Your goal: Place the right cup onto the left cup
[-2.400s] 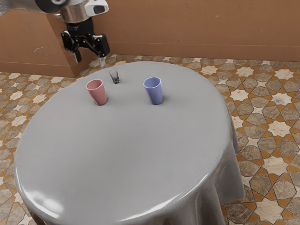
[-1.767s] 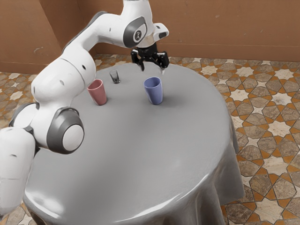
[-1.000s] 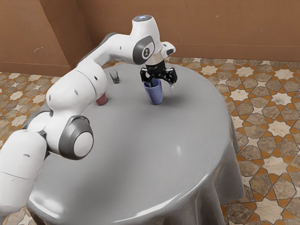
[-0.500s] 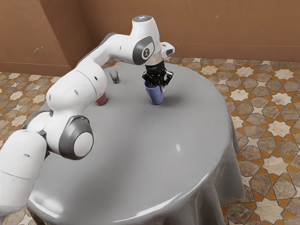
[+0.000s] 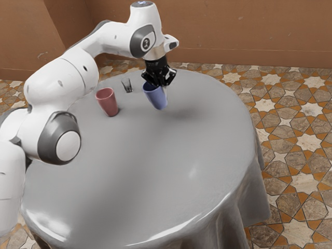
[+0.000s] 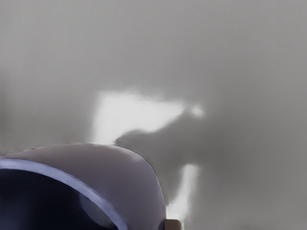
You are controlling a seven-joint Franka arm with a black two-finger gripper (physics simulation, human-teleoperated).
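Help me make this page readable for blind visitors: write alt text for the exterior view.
A robot's black hand grips a tilted blue cup by its rim, lifted above a round grey table. A pink cup stands toward the exterior view's left, with a small glass farther back between the two.

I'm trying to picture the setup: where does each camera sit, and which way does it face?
Exterior view: beside the arm, above the table, looking down across it toward the wall; the arm enters from the exterior view's left, its fingers gripping the blue cup.
Wrist view: mounted by the fingers, looking past the cup's rim at the table; a small tan piece may be a fingertip.
Shared: blue cup and table.
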